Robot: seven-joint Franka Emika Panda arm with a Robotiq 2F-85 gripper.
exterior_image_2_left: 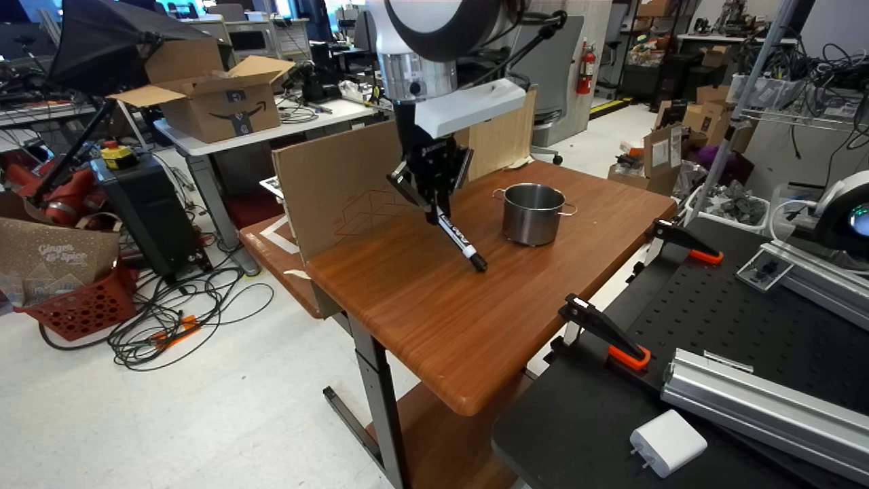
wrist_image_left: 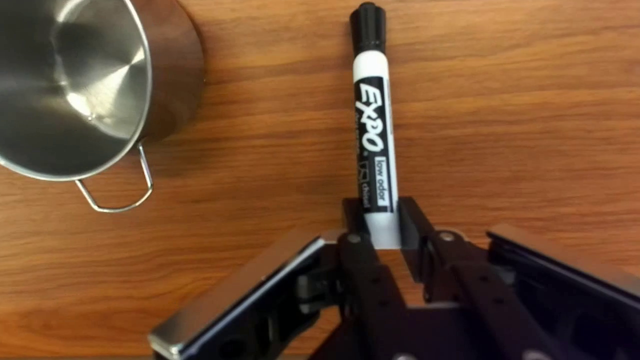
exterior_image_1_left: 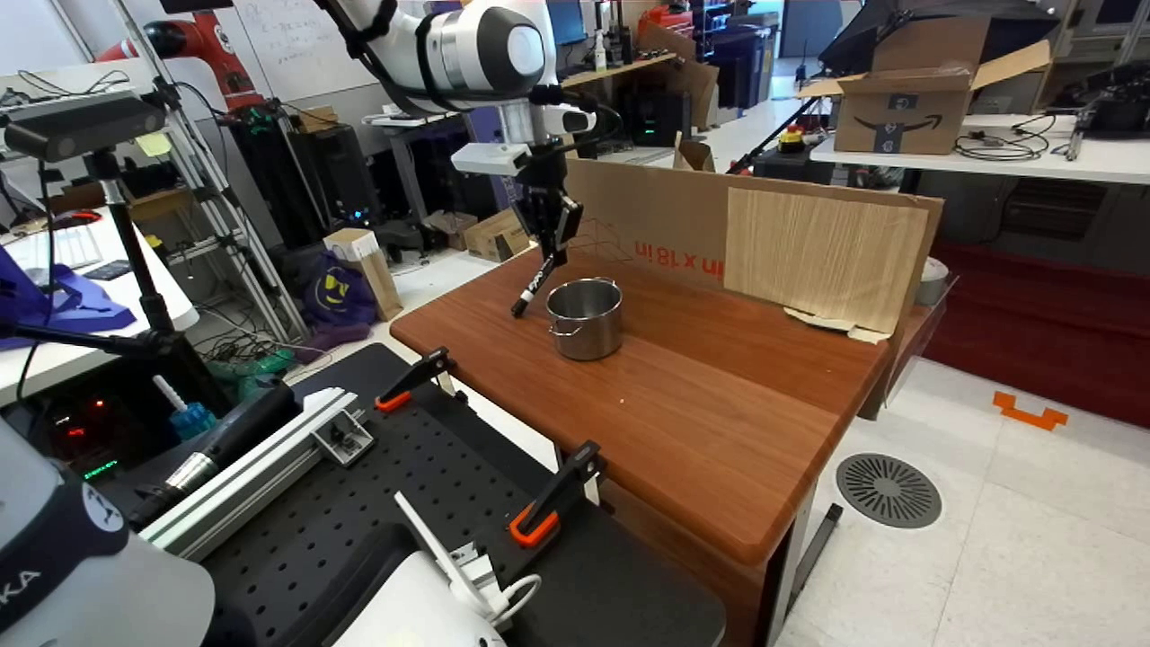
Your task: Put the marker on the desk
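Note:
The marker is white with a black label and a black cap. It shows in both exterior views and in the wrist view. My gripper is shut on the marker's white rear end, with one finger on each side; it also shows in both exterior views. The marker slants downward, cap end lowest, over the reddish-brown desk. I cannot tell whether the cap touches the desk top.
A grey metal cup with wire handles stands on the desk beside the marker. A cardboard panel stands along one desk edge. Black and orange clamps sit at the perforated bench.

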